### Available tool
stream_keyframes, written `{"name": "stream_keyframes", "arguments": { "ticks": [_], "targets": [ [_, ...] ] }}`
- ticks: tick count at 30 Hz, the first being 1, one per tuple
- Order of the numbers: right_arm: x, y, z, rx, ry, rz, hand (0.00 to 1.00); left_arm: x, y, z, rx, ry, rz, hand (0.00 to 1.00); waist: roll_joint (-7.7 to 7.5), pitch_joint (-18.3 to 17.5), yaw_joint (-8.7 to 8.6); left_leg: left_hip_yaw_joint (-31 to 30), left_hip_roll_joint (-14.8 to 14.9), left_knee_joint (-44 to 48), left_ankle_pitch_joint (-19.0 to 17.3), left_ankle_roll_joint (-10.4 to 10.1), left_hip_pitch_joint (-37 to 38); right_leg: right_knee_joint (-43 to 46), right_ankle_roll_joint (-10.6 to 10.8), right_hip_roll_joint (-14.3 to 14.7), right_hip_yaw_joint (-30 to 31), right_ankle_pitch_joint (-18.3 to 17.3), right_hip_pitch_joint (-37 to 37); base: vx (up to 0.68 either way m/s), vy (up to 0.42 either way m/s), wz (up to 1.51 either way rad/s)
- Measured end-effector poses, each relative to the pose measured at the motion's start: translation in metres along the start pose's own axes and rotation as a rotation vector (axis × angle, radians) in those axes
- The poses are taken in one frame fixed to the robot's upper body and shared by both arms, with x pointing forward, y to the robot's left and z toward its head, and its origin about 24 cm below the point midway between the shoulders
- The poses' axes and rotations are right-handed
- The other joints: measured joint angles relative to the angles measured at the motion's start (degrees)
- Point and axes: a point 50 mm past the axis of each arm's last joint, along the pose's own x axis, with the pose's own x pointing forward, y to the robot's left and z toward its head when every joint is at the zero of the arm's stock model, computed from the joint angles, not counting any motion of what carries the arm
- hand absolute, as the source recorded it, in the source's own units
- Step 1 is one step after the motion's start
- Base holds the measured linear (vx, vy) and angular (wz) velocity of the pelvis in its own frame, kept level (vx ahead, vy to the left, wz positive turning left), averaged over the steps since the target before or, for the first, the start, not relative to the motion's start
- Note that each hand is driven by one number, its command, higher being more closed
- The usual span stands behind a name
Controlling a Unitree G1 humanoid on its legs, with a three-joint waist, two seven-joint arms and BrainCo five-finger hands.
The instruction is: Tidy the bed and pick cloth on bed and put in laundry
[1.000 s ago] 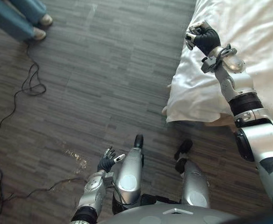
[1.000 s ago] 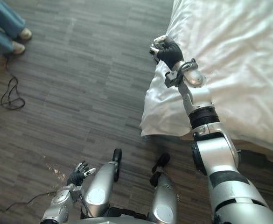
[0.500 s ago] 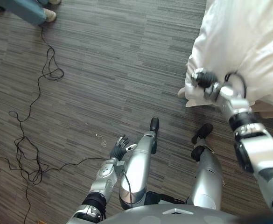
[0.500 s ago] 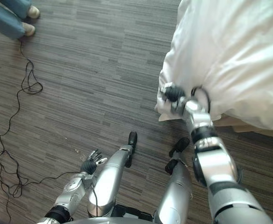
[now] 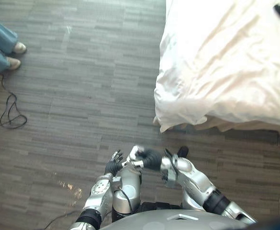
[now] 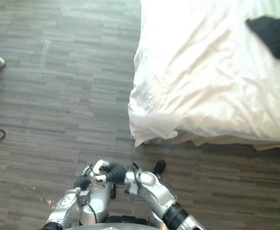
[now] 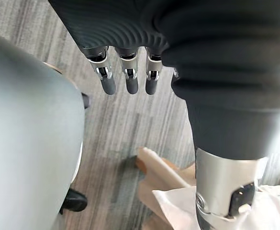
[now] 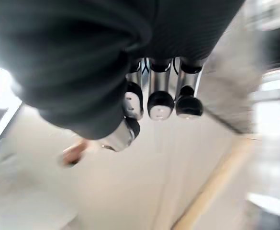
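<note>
— So, where was the dark cloth (image 6: 271,34)?

— On the bed (image 5: 211,120), on top of the white duvet (image 6: 202,86), toward the right of the bed. Both hands were off the bed, low over the floor (image 5: 82,96) just short of its near corner.

— Holding anything?

— No. The right hand (image 5: 148,158) was curled into an empty fist, its fingers (image 8: 160,103) tucked in. The left hand (image 5: 113,166) hung loose, with its fingers (image 7: 128,81) straight and nothing in them.

— What could have gone wrong?

— Mostly the reach, I'd say. The cloth lay well apart from both hands, with a broad stretch of duvet between. Leaning over from the near corner risked a short, sloppy grab. The fist also had to open first, or it would only have shoved the cloth along. And since the cloth rested right on soft bedding, closing fingers could have pinched the duvet too and dragged it off the bed.

— Which way did the cloth point?

— No clear way, as it was a crumpled heap. Its longer run seemed to slant across the bed toward the right and the near edge, but that end was cut off, so I couldn't tell for sure.

— And the person (image 5: 3,48)?

— Standing on the floor, well apart from the bed.
</note>
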Motion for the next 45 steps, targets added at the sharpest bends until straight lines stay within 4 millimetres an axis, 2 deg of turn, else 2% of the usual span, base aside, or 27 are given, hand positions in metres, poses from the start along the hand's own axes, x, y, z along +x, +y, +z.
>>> {"name": "stream_keyframes", "arguments": {
  "ticks": [1, 3, 4, 6, 7, 9, 10, 11, 12, 13, 14, 15, 16, 19, 22, 25, 26, 28, 30, 31, 32, 33, 34, 36, 39, 42, 45],
  "targets": [
    [0.005, -0.003, 0.012, -0.029, -0.047, -0.013, 1.00, 0.000, 0.000, -0.002, 0.004, 0.009, 0.005, 0.00, -0.01, -0.5, -0.01, 0.4, 0.0, 0.0, 0.0, 0.0, 0.5, -0.1, 0.1, 0.0, 0.1, 0.0, 0.4, 0.06, 0.015, -0.08],
    [0.018, -0.027, 0.067, -0.136, -0.250, -0.138, 1.00, -0.001, -0.001, -0.005, 0.041, 0.026, -0.002, 0.00, 0.12, -1.7, 0.03, 0.8, -0.3, 0.1, 0.0, 0.0, 2.0, -0.3, 0.3, -0.2, 0.1, 0.0, 2.3, 0.03, 0.029, 0.02],
    [0.019, -0.035, 0.082, -0.155, -0.300, -0.184, 1.00, -0.001, -0.001, -0.005, 0.043, 0.025, -0.003, 0.00, 0.11, -1.7, 0.03, 1.0, -0.3, 0.2, 0.0, 0.0, 2.3, -0.3, 0.3, -0.2, 0.2, 0.0, 2.5, 0.00, 0.000, 0.00],
    [0.013, -0.074, 0.144, -0.239, -0.438, -0.391, 1.00, 0.000, 0.000, -0.003, 0.050, 0.021, -0.015, 0.00, 0.65, -1.4, 0.19, 1.2, -0.4, 0.9, -0.1, 0.0, 2.4, 0.2, 0.4, -0.5, 0.4, 0.1, 2.5, -0.07, 0.006, -0.03],
    [0.008, -0.084, 0.158, -0.250, -0.463, -0.437, 1.00, 0.000, -0.001, -0.003, 0.050, 0.018, -0.030, 0.00, 1.05, -1.2, 0.17, 1.3, -0.6, 1.6, -0.1, 0.0, 1.9, 0.5, 0.4, -0.7, 0.4, 0.1, 2.2, -0.12, 0.011, 0.00],
    [-0.022, -0.105, 0.218, -0.331, -0.541, -0.569, 1.00, 0.003, -0.009, 0.004, 0.061, -0.004, -0.095, 0.00, 3.82, 0.6, 0.08, 1.8, -1.3, 5.5, -1.6, 0.6, -1.9, 3.0, 0.5, -1.6, 1.6, 0.1, -1.4, -0.19, 0.041, -0.06],
    [-0.029, -0.107, 0.229, -0.352, -0.551, -0.589, 1.00, 0.005, -0.011, 0.007, 0.062, -0.012, -0.111, 0.00, 4.40, 0.9, -0.11, 1.9, -1.5, 6.1, -1.7, 0.8, -3.1, 3.5, 0.5, -2.0, 1.9, 0.2, -2.5, -0.25, 0.050, -0.09],
    [-0.042, -0.113, 0.249, -0.391, -0.546, -0.642, 1.00, 0.006, -0.015, 0.008, 0.053, -0.016, -0.139, 0.00, 6.19, 1.9, -0.83, 2.1, -2.1, 7.0, -1.7, 1.1, -5.9, 4.2, 0.7, -2.7, 2.5, 0.6, -5.4, -0.26, 0.014, -0.10],
    [-0.059, -0.123, 0.262, -0.412, -0.514, -0.734, 1.00, 0.007, -0.021, 0.009, 0.046, -0.016, -0.163, 0.00, 7.82, 2.5, -1.16, 2.6, -2.3, 7.2, -1.6, 1.4, -8.7, 4.1, 1.3, -3.2, 3.3, 1.2, -8.6, -0.20, 0.000, -0.14],
    [-0.069, -0.129, 0.266, -0.413, -0.494, -0.789, 1.00, 0.008, -0.023, 0.009, 0.050, -0.017, -0.176, 0.00, 8.51, 2.8, -1.32, 3.2, -2.5, 7.1, -1.5, 1.4, -9.8, 3.9, 1.4, -3.3, 3.7, 1.4, -10.0, -0.17, -0.014, -0.22],
    [-0.095, -0.141, 0.270, -0.397, -0.455, -0.927, 1.00, 0.011, -0.029, 0.014, 0.066, -0.021, -0.199, 0.00, 10.05, 3.7, -1.16, 3.5, -2.7, 6.9, -1.1, 1.8, -12.2, 3.2, 1.8, -3.2, 4.5, 2.0, -12.5, -0.09, -0.002, -0.18],
    [-0.109, -0.147, 0.269, -0.376, -0.435, -1.008, 1.00, 0.012, -0.031, 0.016, 0.072, -0.025, -0.207, 0.00, 10.73, 4.2, -1.22, 3.6, -2.9, 6.9, -0.9, 1.8, -13.0, 2.9, 1.9, -3.1, 4.8, 2.5, -13.4, -0.09, 0.001, -0.20],
    [-0.138, -0.157, 0.262, -0.333, -0.409, -1.145, 1.00, 0.013, -0.036, 0.018, 0.082, -0.034, -0.223, 0.00, 11.42, 5.0, -1.34, 4.2, -3.0, 7.1, -0.4, 1.7, -14.4, 2.9, 1.4, -3.0, 5.5, 3.5, -15.3, -0.03, -0.010, -0.23],
    [-0.138, -0.147, 0.271, -0.366, -0.483, -1.087, 1.00, 0.016, -0.040, 0.023, 0.089, -0.050, -0.214, 0.00, 11.67, 5.4, -2.07, 6.4, -1.9, 8.8, -0.4, 2.0, -16.7, 3.1, 0.3, -1.9, 7.7, 4.5, -18.7, 0.04, -0.045, -0.34],
    [-0.170, -0.140, 0.258, -0.366, -0.543, -1.141, 1.00, 0.016, -0.037, 0.025, 0.076, -0.059, -0.194, 0.00, 11.23, 5.5, -2.15, 6.7, -0.8, 11.3, -2.2, 1.7, -16.8, 5.5, -0.5, -1.2, 8.1, 3.4, -18.7, 0.07, -0.028, -0.07],
    [-0.203, -0.127, 0.236, -0.372, -0.587, -1.188, 1.00, 0.015, -0.030, 0.027, 0.052, -0.075, -0.163, 0.00, 9.64, 5.9, -2.94, 7.4, 0.0, 13.5, -4.0, 1.7, -16.8, 7.2, -0.4, -0.9, 8.5, 2.2, -18.8, 0.06, 0.012, -0.11],
    [-0.223, -0.122, 0.219, -0.336, -0.603, -1.237, 1.00, 0.014, -0.024, 0.026, 0.038, -0.076, -0.141, 0.00, 8.51, 5.8, -3.42, 7.9, 0.3, 14.2, -4.8, 1.8, -16.7, 7.2, -0.3, -0.7, 8.8, 2.1, -18.8, 0.06, 0.034, -0.34],
    [-0.263, -0.114, 0.172, -0.231, -0.585, -1.385, 1.00, 0.011, -0.013, 0.027, 0.039, -0.083, -0.112, 0.00, 6.29, 6.0, -4.06, 9.1, 1.1, 15.0, -6.1, 1.7, -16.2, 6.9, 0.0, 0.1, 9.6, 1.7, -18.7, 0.06, 0.033, -0.39],
    [-0.309, -0.088, 0.092, -0.042, -0.479, -1.589, 1.00, 0.009, -0.005, 0.028, 0.037, -0.082, -0.089, 0.00, 4.51, 6.9, -6.34, 9.9, 2.3, 15.4, -7.6, 1.4, -14.2, 5.7, 0.0, 1.2, 10.0, 1.7, -16.6, 0.10, 0.033, -0.32],
    [-0.314, -0.083, 0.081, -0.022, -0.452, -1.616, 1.00, 0.009, -0.004, 0.028, 0.036, -0.082, -0.088, 0.00, 4.40, 6.9, -6.61, 10.0, 2.4, 15.4, -7.7, 1.3, -13.8, 5.5, 0.0, 1.3, 10.1, 1.7, -16.1, 0.13, 0.034, -0.30],
    [-0.334, -0.056, 0.036, 0.069, -0.353, -1.716, 1.00, 0.008, -0.005, 0.030, 0.040, -0.092, -0.095, 0.00, 3.97, 7.1, -8.11, 10.7, 3.0, 15.0, -8.3, 1.1, -11.6, 4.1, 0.1, 2.1, 10.5, 1.9, -14.0, 0.15, 0.049, -0.41],
    [-0.344, -0.032, 0.004, 0.141, -0.279, -1.774, 0.00, 0.007, -0.008, 0.033, 0.032, -0.110, -0.102, 0.00, 3.51, 7.0, -8.88, 11.4, 3.2, 14.2, -8.7, 0.8, -9.1, 3.2, 0.2, 2.8, 11.4, 2.1, -12.1, 0.19, 0.061, -0.44],
    [-0.347, -0.022, -0.009, 0.168, -0.243, -1.800, 0.00, 0.008, -0.010, 0.035, 0.034, -0.115, -0.110, 0.00, 3.33, 7.0, -9.54, 11.6, 3.2, 13.6, -8.7, 0.8, -8.0, 2.6, 0.2, 3.0, 11.5, 2.2, -11.1, 0.14, 0.052, -0.37],
    [-0.356, 0.015, -0.054, 0.275, -0.115, -1.895, 0.00, 0.008, -0.015, 0.038, 0.047, -0.123, -0.120, 0.00, 1.98, 5.0, -11.60, 13.0, 3.0, 10.1, -8.1, 0.4, -4.5, -0.2, 0.6, 3.8, 11.9, 2.8, -8.3, 0.13, 0.026, -0.22],
    [-0.358, 0.046, -0.094, 0.393, 0.028, -1.946, 0.00, 0.008, -0.014, 0.029, 0.085, -0.064, -0.111, 0.00, 1.36, 0.4, -12.01, 14.2, 3.0, 5.8, -6.8, -0.3, 0.1, -4.3, 0.5, 5.0, 12.0, 3.7, -4.4, 0.18, 0.002, -0.15],
    [-0.357, 0.058, -0.112, 0.447, 0.162, -1.925, 0.00, 0.007, -0.010, 0.012, 0.145, 0.020, -0.100, 0.00, 2.18, -3.3, -11.98, 14.6, 2.9, 2.3, -6.2, -0.9, 4.3, -7.0, 0.7, 6.0, 11.9, 3.8, -0.6, 0.13, 0.007, -0.06],
    [-0.358, 0.065, -0.122, 0.465, 0.285, -1.896, 0.00, 0.001, -0.003, -0.013, 0.216, 0.128, -0.079, 0.00, 4.28, -7.6, -11.69, 16.4, 2.9, 0.1, -6.1, -1.2, 8.8, -11.1, 1.1, 7.0, 12.7, 4.6, 4.3, 0.11, 0.019, -0.19]
  ]
}}
